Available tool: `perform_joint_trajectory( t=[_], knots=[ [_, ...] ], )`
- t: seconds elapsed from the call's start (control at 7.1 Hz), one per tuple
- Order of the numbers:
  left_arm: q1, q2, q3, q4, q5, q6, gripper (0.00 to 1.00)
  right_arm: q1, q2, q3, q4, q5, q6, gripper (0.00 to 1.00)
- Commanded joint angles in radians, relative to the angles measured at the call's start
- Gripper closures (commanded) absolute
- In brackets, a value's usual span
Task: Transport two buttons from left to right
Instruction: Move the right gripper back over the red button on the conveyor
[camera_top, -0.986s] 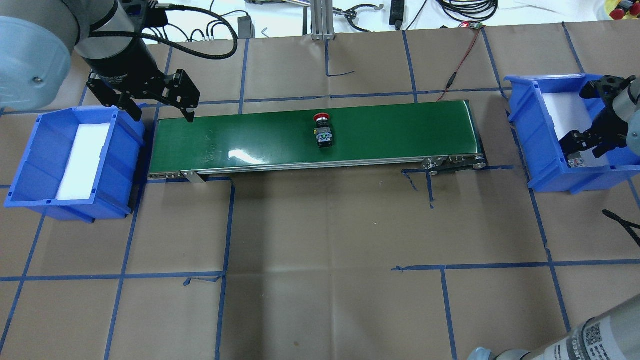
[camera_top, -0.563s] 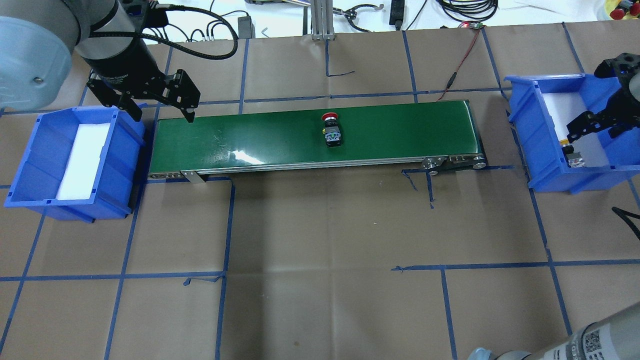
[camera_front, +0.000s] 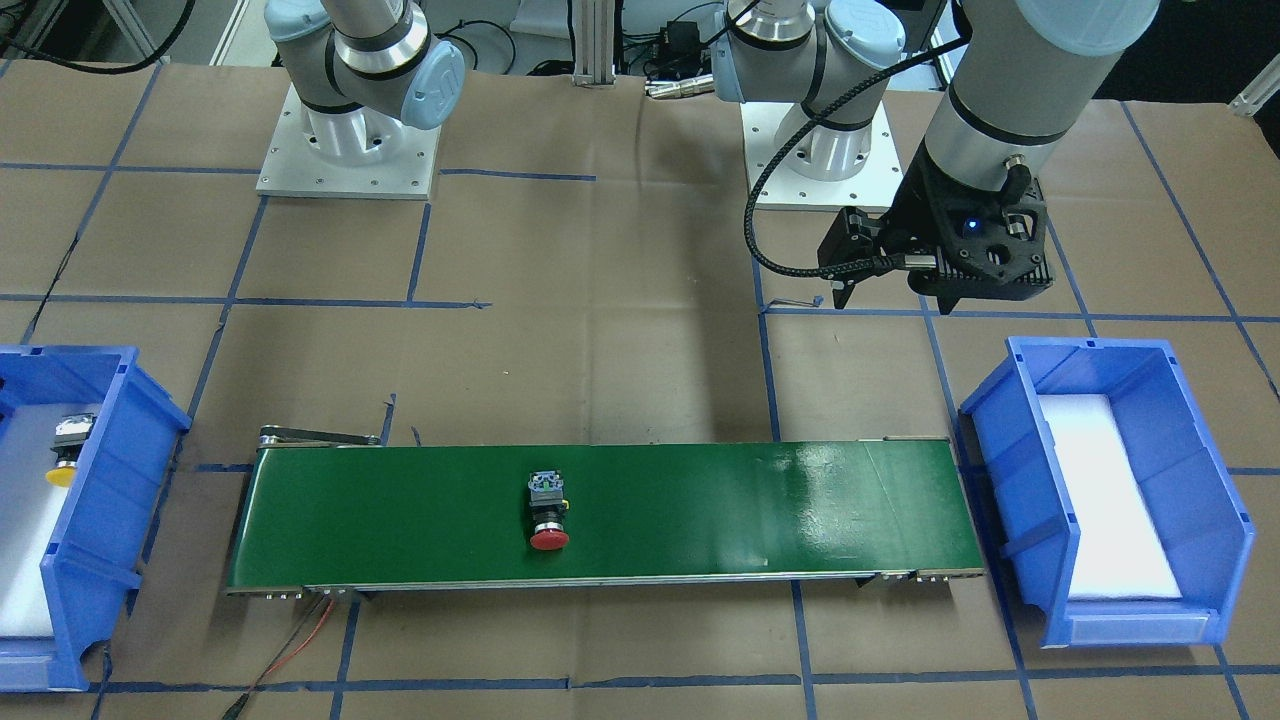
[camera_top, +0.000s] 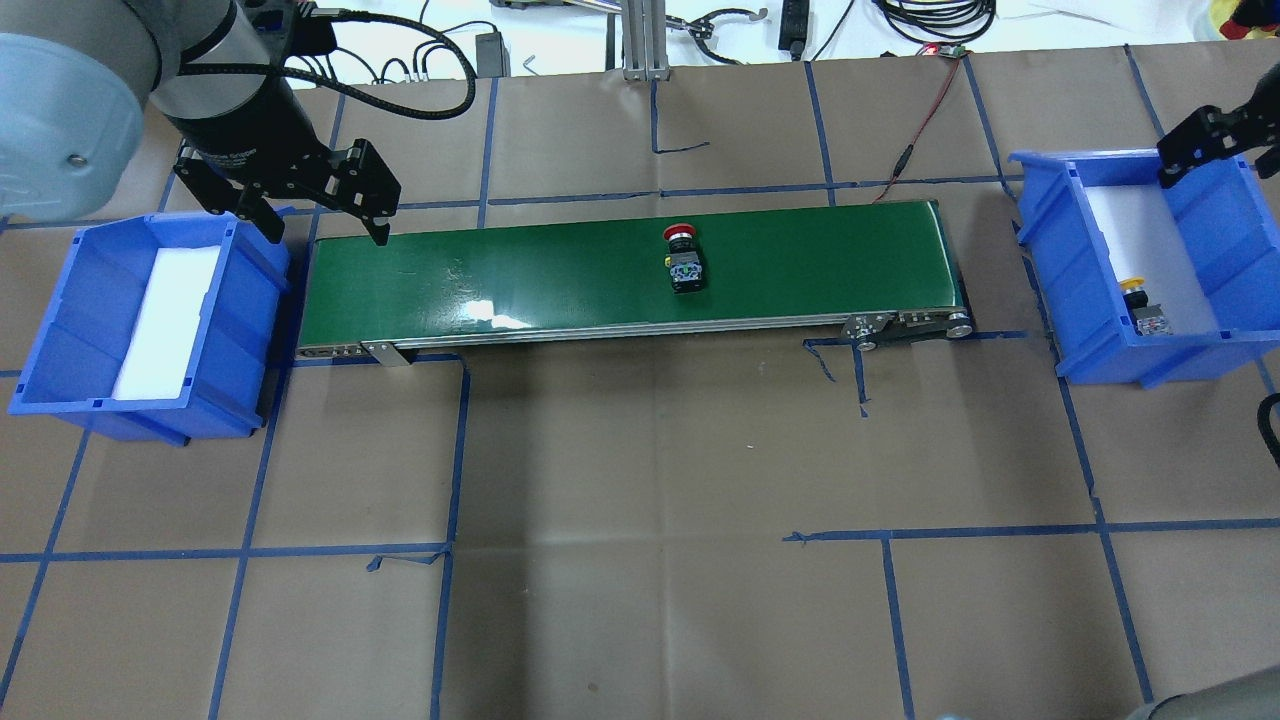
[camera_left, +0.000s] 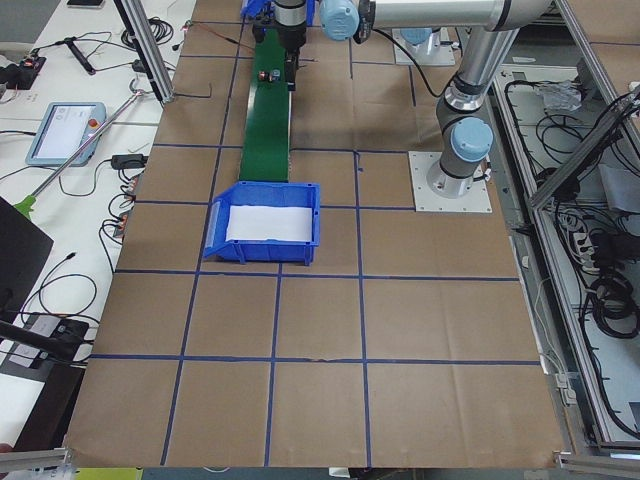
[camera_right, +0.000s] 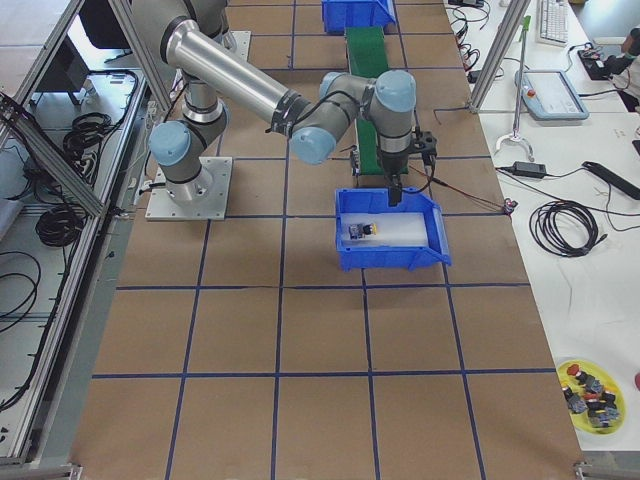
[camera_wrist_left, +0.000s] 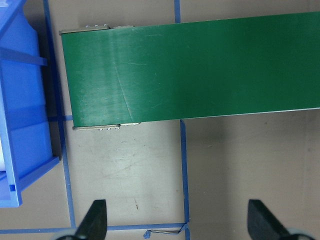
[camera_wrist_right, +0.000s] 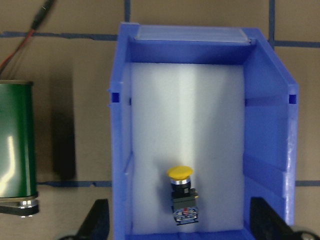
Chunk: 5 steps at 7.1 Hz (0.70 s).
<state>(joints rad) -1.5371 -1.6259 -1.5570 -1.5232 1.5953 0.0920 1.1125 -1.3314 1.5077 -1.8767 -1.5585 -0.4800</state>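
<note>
Red button (camera_top: 684, 258) lies on its side on the green conveyor belt (camera_top: 520, 270), a little right of the belt's middle in the overhead view, with the red cap pointing away from the robot. Nothing touches it.

Yellow button (camera_wrist_right: 182, 196) lies on its side on the white foam liner (camera_wrist_right: 187, 110) inside the right blue bin (camera_top: 1040, 250), at the end of the bin nearer the robot and about midway between the side walls. Its cap points toward the far end of the bin.

Right hand (camera_top: 1218, 150) is above the far end of the right bin, raised clear of it. Its fingers (camera_wrist_right: 97, 222) are spread wide with nothing between them, and it is well apart from the yellow button.

Left hand (camera_top: 326, 235) hovers over the left end of the belt, just beside the left blue bin (camera_top: 60, 330). Its fingers (camera_wrist_left: 95, 222) are also spread wide and empty. The left bin shows only its white foam liner (camera_top: 165, 320).

The worktop (camera_top: 650, 450) is covered in brown paper with a grid of blue tape lines.
</note>
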Motion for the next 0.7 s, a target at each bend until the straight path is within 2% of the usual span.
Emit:
perform_joint_trajectory(
  t=[0.0, 0.28, 0.56],
  knots=[
    [0.000, 0.000, 0.000, 0.000, 0.000, 0.000, 0.00, 0.132, -0.006, -0.199, 0.253, -0.002, 0.188, 0.00],
    [0.000, 0.000, 0.000, 0.000, 0.000, 0.000, 0.00, 0.254, -0.022, -0.212, 0.310, -0.005, 0.377, 0.00],
    [0.002, 0.000, 0.002, 0.002, 0.000, 0.000, 0.00, 0.437, -0.009, -0.180, 0.225, 0.006, 0.406, 0.00]
  ],
)
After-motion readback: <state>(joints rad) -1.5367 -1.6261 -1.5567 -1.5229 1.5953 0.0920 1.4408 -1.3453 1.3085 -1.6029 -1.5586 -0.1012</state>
